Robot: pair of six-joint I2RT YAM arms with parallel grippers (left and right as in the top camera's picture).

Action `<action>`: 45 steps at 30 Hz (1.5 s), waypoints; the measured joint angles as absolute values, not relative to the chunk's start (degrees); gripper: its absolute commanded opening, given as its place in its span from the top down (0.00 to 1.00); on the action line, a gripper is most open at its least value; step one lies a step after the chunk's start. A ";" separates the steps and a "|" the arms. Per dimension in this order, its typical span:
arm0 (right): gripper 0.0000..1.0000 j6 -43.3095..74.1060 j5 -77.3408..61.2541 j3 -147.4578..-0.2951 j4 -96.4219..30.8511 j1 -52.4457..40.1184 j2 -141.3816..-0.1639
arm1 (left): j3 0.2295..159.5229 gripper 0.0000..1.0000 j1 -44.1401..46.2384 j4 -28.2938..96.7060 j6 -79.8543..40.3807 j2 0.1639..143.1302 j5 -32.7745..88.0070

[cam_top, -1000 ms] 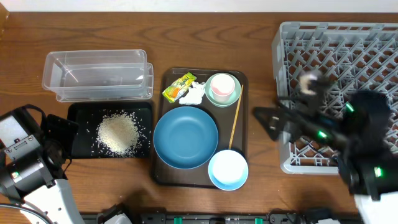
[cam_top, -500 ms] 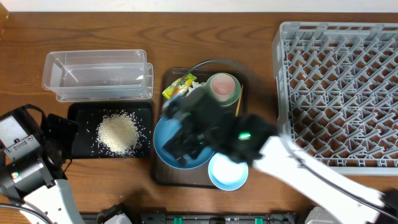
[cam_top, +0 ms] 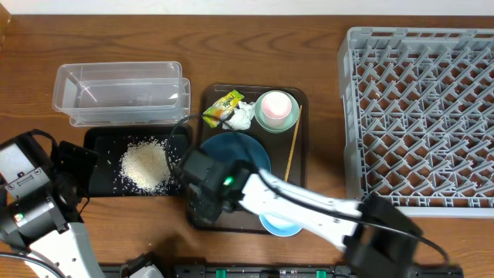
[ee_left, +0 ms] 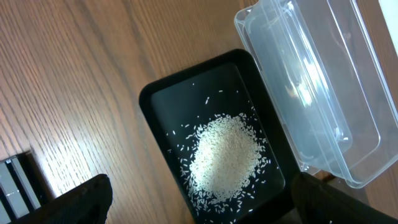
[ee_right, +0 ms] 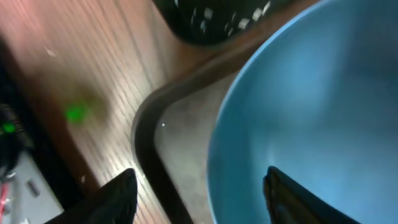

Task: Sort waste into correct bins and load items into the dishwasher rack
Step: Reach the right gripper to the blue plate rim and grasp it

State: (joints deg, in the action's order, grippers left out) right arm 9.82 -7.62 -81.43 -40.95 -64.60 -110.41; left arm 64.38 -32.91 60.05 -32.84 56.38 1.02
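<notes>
The dark-blue bowl (cam_top: 241, 158) sits on the brown serving tray (cam_top: 299, 166). My right gripper (cam_top: 202, 191) is open over the bowl's left rim. In the right wrist view its fingers (ee_right: 202, 199) straddle the rim of the dark-blue bowl (ee_right: 311, 93), holding nothing. The arm partly hides the light-blue bowl (cam_top: 279, 224). The pink cup (cam_top: 275, 103) stands in the mint-green bowl (cam_top: 287, 120). The wrapper (cam_top: 222, 104), tissue (cam_top: 241, 116) and stick (cam_top: 292, 150) lie on the brown tray. Rice (cam_top: 145, 164) (ee_left: 224, 155) lies in the black tray (cam_top: 100, 139). My left gripper (ee_left: 202, 202) is open above it.
The clear tub (cam_top: 120, 93) (ee_left: 311, 87) lies behind the black tray (ee_left: 155, 99). The grey rack (cam_top: 421, 116) fills the right side. The brown tray's rim (ee_right: 149, 155) runs between my right fingers. The left arm's base (cam_top: 181, 271) is at the lower left.
My right arm swung left from the rack across the brown tray and now hangs over the dark-blue bowl's left rim. The left arm has not moved.
</notes>
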 measured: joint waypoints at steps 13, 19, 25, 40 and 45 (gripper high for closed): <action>0.61 12.60 -7.38 -81.43 -40.84 -65.19 -113.65 | 64.38 0.06 -32.91 60.05 -32.84 56.38 1.02; 0.62 12.69 -6.37 -81.38 -40.56 -65.19 -114.32 | 64.38 0.06 -32.91 60.05 -32.84 56.38 1.04; 0.62 13.58 -5.96 -81.36 -39.72 -65.19 -114.83 | 64.38 0.05 -32.91 60.05 -32.84 56.38 1.13; 0.79 16.01 -5.54 -81.19 -39.53 -65.19 -116.79 | 64.38 0.06 -32.91 60.05 -32.84 56.38 1.13; 0.98 15.75 -4.95 -82.00 -39.53 -65.19 -116.73 | 64.38 0.05 -32.91 60.05 -32.84 56.38 1.13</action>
State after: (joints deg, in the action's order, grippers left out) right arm 15.75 -4.95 -82.00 -39.53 -65.19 -116.73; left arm 64.38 -32.91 60.05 -32.84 56.38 1.13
